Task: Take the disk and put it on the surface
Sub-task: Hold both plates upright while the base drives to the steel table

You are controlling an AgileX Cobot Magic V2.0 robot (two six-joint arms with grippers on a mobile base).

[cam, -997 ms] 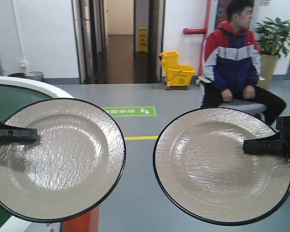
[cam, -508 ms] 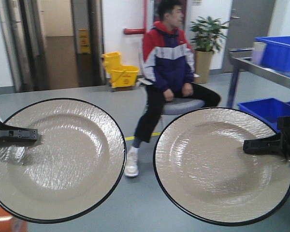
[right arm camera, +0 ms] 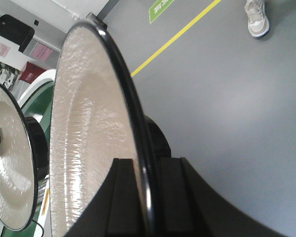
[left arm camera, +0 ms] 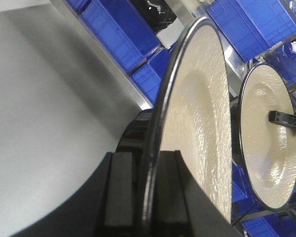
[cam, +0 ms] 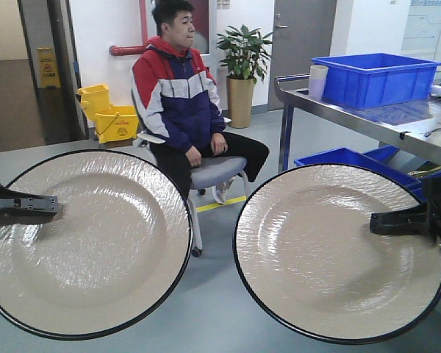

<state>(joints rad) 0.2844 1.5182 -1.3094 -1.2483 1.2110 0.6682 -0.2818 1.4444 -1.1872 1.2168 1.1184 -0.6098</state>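
Grey floor behind — left end effector clamped on left disk, right end effector on right disk, both level

Left disk beside right disk

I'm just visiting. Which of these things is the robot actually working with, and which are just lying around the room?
Part of the job:
left plate, clamped in the left gripper
right plate, clamped in the right gripper
metal tabletop, likely the drop-off

Just around:
seated man
blue bin
potted plant
yellow mop bucket
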